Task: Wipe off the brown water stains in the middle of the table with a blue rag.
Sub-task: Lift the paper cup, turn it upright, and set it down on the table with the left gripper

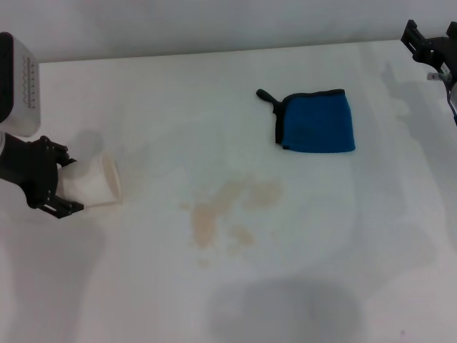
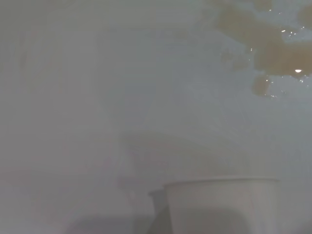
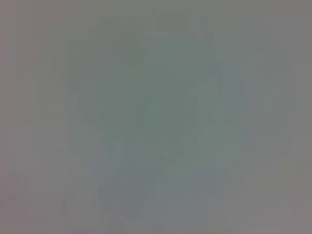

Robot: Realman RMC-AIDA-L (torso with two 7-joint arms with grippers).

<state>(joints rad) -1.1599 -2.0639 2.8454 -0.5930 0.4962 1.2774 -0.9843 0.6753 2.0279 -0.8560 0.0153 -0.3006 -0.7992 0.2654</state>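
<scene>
The brown water stains point(image 1: 225, 211) are pale tan blotches in the middle of the white table point(image 1: 214, 93); they also show in the left wrist view point(image 2: 273, 48). The blue rag point(image 1: 316, 121), with black edging and a loop, lies flat beyond and to the right of them. My left gripper point(image 1: 68, 182) is at the left edge, its fingers on either side of a white paper cup point(image 1: 96, 181) tipped with its mouth toward the stains. My right gripper point(image 1: 432, 43) hangs at the far right corner, away from the rag and only partly in view.
The cup point(image 2: 219, 207) fills the near part of the left wrist view. The right wrist view shows only plain grey surface. Grey shadows lie on the table at the near edge and far right.
</scene>
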